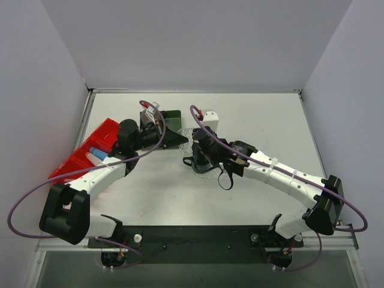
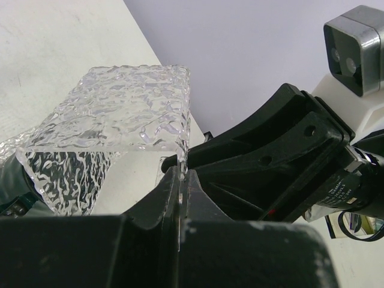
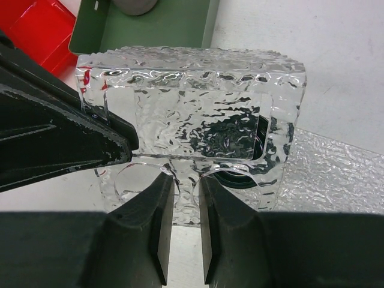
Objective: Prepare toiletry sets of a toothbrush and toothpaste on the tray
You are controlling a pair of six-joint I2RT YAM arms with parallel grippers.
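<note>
Arms [image 1: 102, 174]: white links, black joints.
Cables [image 1: 24, 197]: purple, looped.
Fingers [image 3: 150, 240]: black, flat.
Camera [image 2: 354, 48]: grey box, upper right.
Base plate [image 1: 192, 235]: black.

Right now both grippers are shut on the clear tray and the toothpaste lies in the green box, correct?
No. The toothpaste lies in the red bin, as the top external view shows. The left gripper and the right gripper are shut on the tray, as you said.
</note>
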